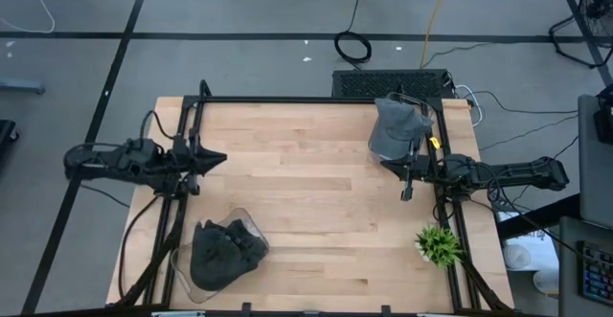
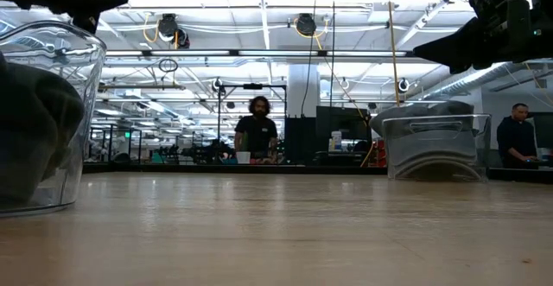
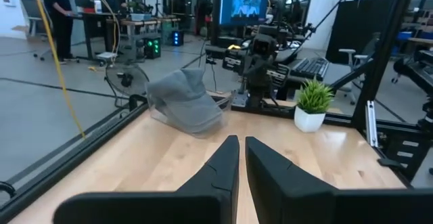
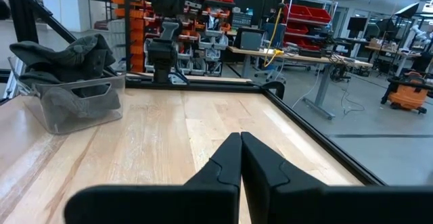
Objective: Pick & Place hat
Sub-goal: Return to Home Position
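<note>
The heap of black fabric caps [image 1: 225,248] sits in the clear plastic bin [image 1: 247,217] at the wooden surface's [image 1: 306,192] lower-left corner, as the high view shows it, and it rises above the rim. That is the likely trouble: a cap could slip over the rim if the bin is jolted, and the left arm is near it along the left edge. The left hand [image 3: 241,146] is clenched to a thin slit, grasping and touching nothing. At the right edge the right hand [image 4: 240,139] is clenched tight and also empty. It is just beside a second clear bin [image 2: 458,148] draped with a grey fabric cap [image 1: 397,125], which a careless swing might snag.
</note>
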